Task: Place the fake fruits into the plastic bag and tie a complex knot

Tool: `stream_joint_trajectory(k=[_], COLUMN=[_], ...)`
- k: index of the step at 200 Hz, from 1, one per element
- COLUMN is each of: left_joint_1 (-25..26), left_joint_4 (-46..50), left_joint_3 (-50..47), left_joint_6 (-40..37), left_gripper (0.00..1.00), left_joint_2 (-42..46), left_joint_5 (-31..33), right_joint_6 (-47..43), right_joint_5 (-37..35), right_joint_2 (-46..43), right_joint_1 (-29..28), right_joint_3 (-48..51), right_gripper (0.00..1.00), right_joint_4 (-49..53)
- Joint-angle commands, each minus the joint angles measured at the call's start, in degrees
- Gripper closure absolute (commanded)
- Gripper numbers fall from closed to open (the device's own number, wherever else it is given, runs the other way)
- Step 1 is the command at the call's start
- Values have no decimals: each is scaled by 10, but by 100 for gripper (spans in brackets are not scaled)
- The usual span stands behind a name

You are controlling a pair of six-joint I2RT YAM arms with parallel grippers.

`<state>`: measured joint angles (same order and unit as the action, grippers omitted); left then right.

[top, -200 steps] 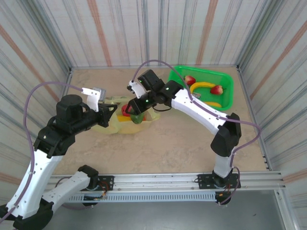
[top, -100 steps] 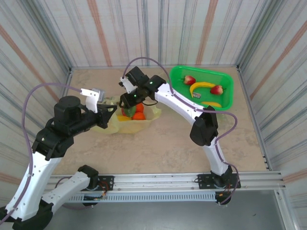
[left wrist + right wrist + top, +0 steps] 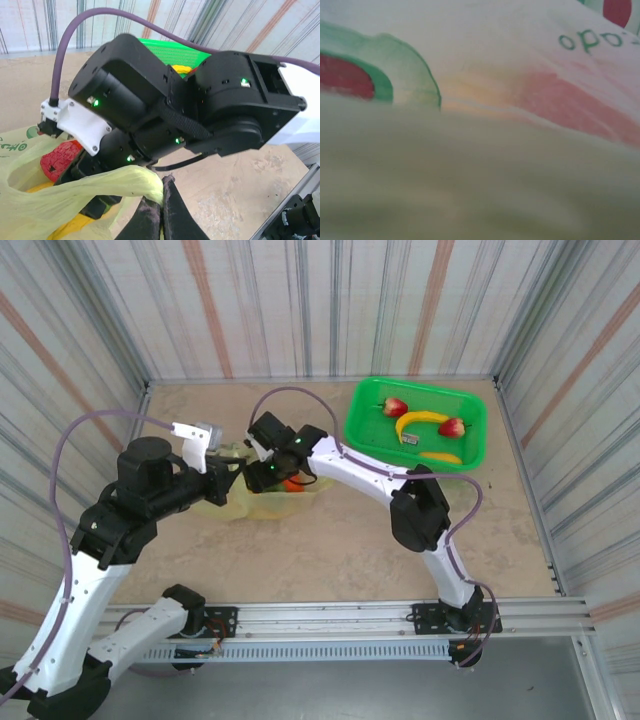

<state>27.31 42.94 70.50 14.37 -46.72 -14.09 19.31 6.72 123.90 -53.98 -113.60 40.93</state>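
**Left Claw Pinching the Bag's Rim, Right Arm Down in Its Mouth**

Has the plastic bag [image 3: 222, 502] lying on the table [image 3: 330, 550], left of centre, with its open mouth turned toward the right arm. Pinches a fold of the bag's rim with the left claw [image 3: 162, 197], fingers pressed together on the thin yellow-green film and holding that edge raised above the contents.

Reaches down into the bag's mouth with the right claw [image 3: 265, 477]. Holds that claw spread open, with the fingers partly behind film. Looks from the right wrist straight onto the bag's film, very close and blurred, with a green-rimmed print, some green lettering and a reddish patch showing through.

Shows inside the bag a red fruit [image 3: 57, 159] just beside the right wrist and a yellow piece [image 3: 75, 227] lower down under the film. Shows from above an orange fruit [image 3: 293, 483] at the mouth, touching the right arm.

Leaves more fruit in the green basket [image 3: 470, 405] at the far right, well apart from the bag. Counts there two strawberries [image 3: 396, 407], a banana [image 3: 425, 420] between them, and a second yellow fruit [image 3: 440, 456] nearer the front rim.
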Motion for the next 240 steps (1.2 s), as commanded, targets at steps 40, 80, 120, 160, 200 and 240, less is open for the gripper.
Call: stream_joint_trajectory(k=[40,80,120,160,200,240], left_joint_1=[-3,-3,-3,-2,15,31], left_joint_4=[-13,-21,-33,-52,-58,-57], left_joint_3=[6,1,0,-1,-8,-8], left_joint_6=[-6,-5,-5,0,-4,-16], left_gripper=[100,100,100,100,100,100], left_joint_2=[6,7,7,4,-3,-2], left_joint_5=[0,1,-6,-21,-15,4], right_joint_6=[19,14,9,134,404,503], right_joint_5=[8,19,5,-34,-97,-94], right_joint_2=[-137,-200,-301,-376,-271,-56], right_joint_1=[21,38,99,287,436,507], right_joint_3=[2,32,46,86,13,-195], right_gripper=[28,35,36,36,29,21], right_joint_4=[-10,36,103,160,335,543])
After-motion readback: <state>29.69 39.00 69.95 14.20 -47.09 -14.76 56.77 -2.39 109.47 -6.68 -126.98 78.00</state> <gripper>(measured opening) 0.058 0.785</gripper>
